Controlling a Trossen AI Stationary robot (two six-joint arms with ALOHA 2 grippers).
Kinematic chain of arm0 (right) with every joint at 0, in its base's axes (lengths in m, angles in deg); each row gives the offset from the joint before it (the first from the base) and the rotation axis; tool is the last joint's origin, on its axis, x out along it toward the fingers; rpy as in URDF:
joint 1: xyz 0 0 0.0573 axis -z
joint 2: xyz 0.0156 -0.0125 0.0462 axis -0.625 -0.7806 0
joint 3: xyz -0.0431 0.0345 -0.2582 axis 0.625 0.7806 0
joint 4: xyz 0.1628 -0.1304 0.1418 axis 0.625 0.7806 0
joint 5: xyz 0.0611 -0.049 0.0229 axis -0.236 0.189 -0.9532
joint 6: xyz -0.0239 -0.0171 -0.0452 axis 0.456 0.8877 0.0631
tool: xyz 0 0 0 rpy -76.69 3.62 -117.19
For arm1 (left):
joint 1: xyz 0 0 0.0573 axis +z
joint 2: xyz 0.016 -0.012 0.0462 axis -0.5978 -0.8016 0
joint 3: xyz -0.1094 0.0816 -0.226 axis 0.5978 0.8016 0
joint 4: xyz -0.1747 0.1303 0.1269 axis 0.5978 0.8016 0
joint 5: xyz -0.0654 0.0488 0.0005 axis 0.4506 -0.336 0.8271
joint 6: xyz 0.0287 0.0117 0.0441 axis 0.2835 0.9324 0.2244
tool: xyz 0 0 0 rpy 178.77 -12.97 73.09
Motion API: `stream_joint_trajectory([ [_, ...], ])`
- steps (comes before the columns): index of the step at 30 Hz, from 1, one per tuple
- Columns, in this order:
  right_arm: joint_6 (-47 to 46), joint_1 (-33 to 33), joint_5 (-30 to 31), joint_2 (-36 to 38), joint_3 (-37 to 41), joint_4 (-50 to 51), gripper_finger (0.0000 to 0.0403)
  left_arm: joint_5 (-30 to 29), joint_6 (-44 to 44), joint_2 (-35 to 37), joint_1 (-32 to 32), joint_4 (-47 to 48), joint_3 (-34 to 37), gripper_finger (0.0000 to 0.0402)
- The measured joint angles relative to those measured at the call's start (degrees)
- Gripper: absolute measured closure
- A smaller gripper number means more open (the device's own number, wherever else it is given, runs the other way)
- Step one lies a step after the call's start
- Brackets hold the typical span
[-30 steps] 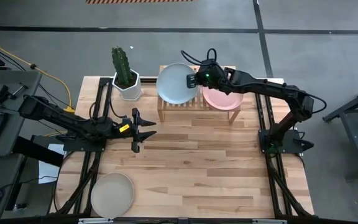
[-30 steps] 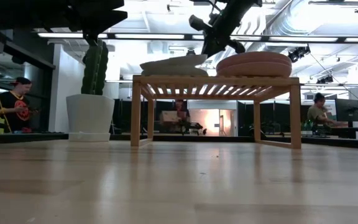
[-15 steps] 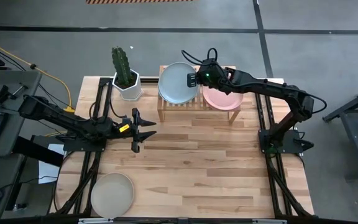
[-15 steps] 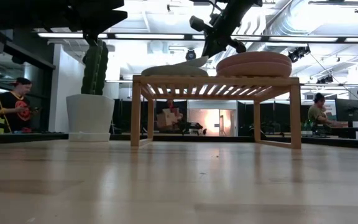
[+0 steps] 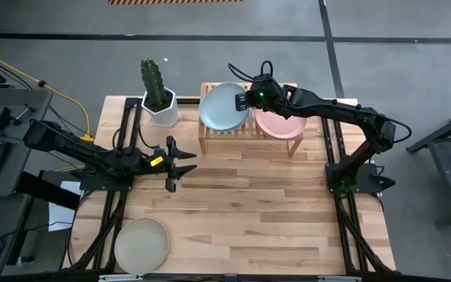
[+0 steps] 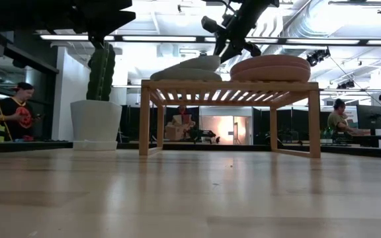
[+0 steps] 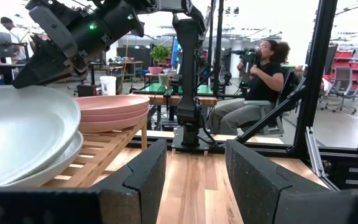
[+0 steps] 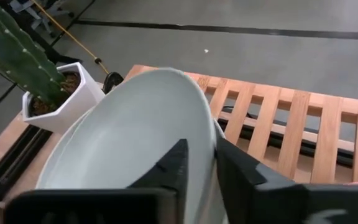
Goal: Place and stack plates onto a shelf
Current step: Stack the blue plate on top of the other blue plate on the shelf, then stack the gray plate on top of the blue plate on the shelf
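The pale plate is held by its edge in the right gripper, whose fingers are starting to open on the rim. The plate is tilted over the cactus-side half of the shelf, and another pale plate lies under it there. The pink plates are stacked on the other half of the shelf. To do this step well, the plate should be lowered flat onto the one below, with the rims lined up, and only then let go. If it is dropped tilted, it could slide off the shelf. The left gripper waits in front of the shelf with its fingers apart. A beige plate sits far from the shelf, at the near corner of the wooden table. The cactus pot stands just beside the shelf. People sit at desks in the room behind.
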Motion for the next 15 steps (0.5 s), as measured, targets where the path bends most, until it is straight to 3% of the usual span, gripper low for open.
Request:
stream_joint_trajectory([
  [9, 5.12, 0.0, -0.1, 0.26, 0.02, 0.44, 0.0241, 0.0, 0.0, 0.0, 0.0, 0.0, 0.0, 0.0248],
  [15, 10.27, -0.49, -3.15, 3.6, -0.22, 5.5, 0.0203, 0.0, 0.0, 0.0, 0.0, 0.14, 0.0, 0.0248],
])
